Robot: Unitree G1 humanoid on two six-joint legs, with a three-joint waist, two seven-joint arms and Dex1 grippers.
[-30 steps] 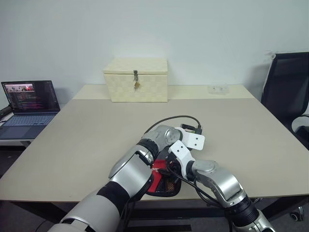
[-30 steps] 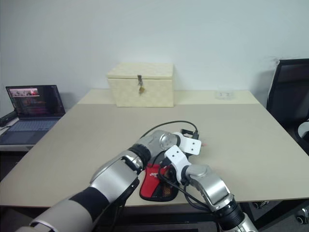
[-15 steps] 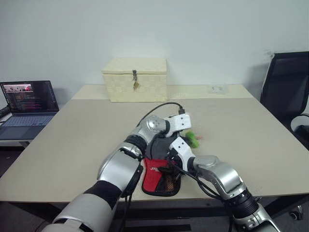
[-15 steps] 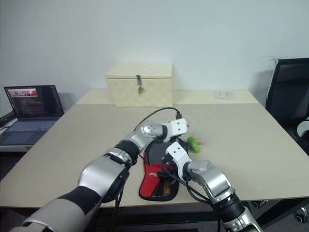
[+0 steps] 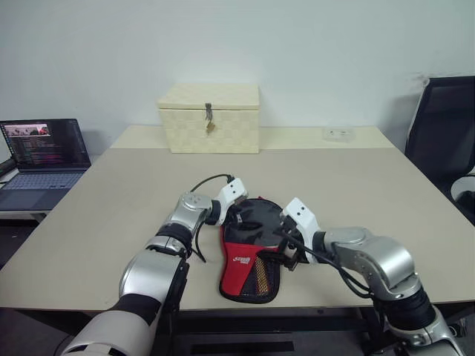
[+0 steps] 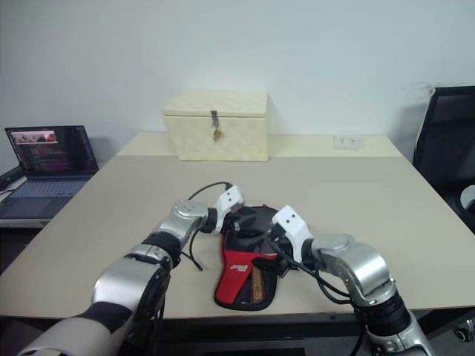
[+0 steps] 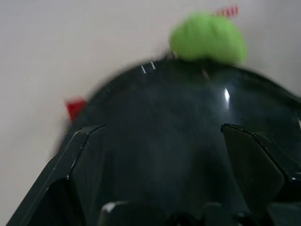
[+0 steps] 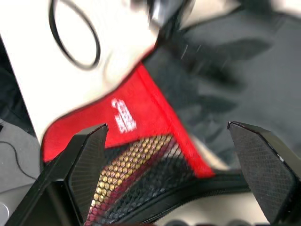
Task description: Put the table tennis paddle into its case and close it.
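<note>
Case flat at the table's near edge, both grippers wide and empty

Case lies low in the centre of the left eye frame, its black round part toward the far side and its red mesh-pocket end toward the near edge of the table. In the left wrist view a green fuzzy ball sits at the rim of the black part.

Left gripper is at the left edge of the black part, jaws spread wide, holding nothing. Right gripper is just right of the case's middle, jaws fully apart, nothing held.

Paddle cannot be made out. Cream box stands at upper centre, laptop at far left.
</note>
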